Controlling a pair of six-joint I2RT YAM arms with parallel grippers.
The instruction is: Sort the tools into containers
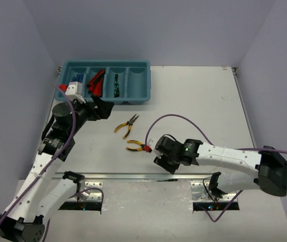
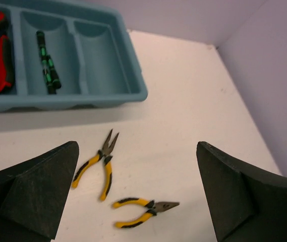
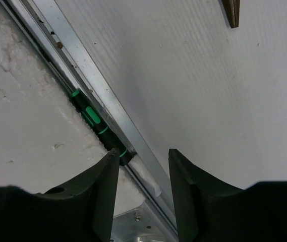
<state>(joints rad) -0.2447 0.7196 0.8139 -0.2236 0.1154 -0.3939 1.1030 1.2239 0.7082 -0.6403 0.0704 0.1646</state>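
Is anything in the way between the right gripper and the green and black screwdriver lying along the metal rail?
Nothing visible lies between them. The right gripper hangs open over the screwdriver, which lies right along the edge of the metal rail, so the rail may crowd one finger on closing.

Lavender walls point(image 1: 148, 30) on 3 sides of white table point(image 1: 198, 96), metal rail point(image 1: 133, 176) at near edge.

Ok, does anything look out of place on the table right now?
Yes. One black-and-green precision screwdriver lies pressed along the metal rail at the table's near edge, well away from the tray. It sits just ahead of the open right gripper, and that spot looks awkward to grasp.
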